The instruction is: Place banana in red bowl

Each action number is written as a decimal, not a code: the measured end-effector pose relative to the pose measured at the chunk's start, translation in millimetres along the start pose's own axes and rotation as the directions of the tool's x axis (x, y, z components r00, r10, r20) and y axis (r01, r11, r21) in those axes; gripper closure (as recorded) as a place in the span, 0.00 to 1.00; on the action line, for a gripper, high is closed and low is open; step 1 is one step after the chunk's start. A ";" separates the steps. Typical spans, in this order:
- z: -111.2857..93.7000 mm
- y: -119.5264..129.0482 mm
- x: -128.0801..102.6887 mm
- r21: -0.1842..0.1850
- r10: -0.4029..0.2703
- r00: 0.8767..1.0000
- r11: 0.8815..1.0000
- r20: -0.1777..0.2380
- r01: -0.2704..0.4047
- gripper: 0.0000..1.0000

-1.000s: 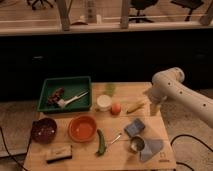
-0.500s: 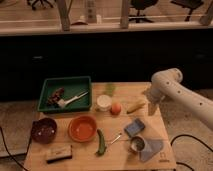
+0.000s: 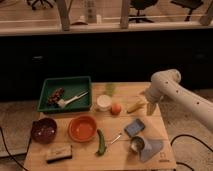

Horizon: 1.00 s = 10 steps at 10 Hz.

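Note:
The banana [image 3: 135, 106] is small and yellow and lies on the wooden table [image 3: 90, 160], right of a round orange fruit [image 3: 116, 108]. The red bowl [image 3: 82, 128] sits empty at the table's front left of centre. My gripper [image 3: 151, 108] hangs down from the white arm [image 3: 172, 90] at the table's right edge, just beside the banana's right end. I cannot see contact between it and the banana.
A green tray [image 3: 67, 82] with utensils stands back left. A white cup [image 3: 103, 102], a dark maroon bowl [image 3: 44, 130], a green vegetable [image 3: 102, 142], a blue-grey block [image 3: 135, 127], a metal cup [image 3: 137, 145], a grey cloth [image 3: 152, 149] and a brush [image 3: 59, 153] lie around.
The arm has shifted slightly left and down, bringing the gripper closer to the banana's right end. The objects on the table have not moved.

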<state>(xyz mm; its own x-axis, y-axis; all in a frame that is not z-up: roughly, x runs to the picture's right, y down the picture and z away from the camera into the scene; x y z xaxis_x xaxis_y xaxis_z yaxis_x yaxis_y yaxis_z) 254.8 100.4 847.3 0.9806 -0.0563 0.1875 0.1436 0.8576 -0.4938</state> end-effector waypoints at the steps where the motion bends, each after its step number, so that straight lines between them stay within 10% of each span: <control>1: 2.9 0.0 1.1 -0.002 0.003 1.000 1.000 0.006 -0.003 0.20; 10: 27.9 -2.6 8.6 -0.036 0.007 0.999 0.999 0.046 -0.006 0.20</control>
<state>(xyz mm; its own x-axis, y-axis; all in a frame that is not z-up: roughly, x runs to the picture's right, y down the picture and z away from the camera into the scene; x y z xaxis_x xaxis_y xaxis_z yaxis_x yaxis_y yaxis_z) 259.1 111.9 873.9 0.9745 -0.0266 0.2228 0.1429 0.8389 -0.5251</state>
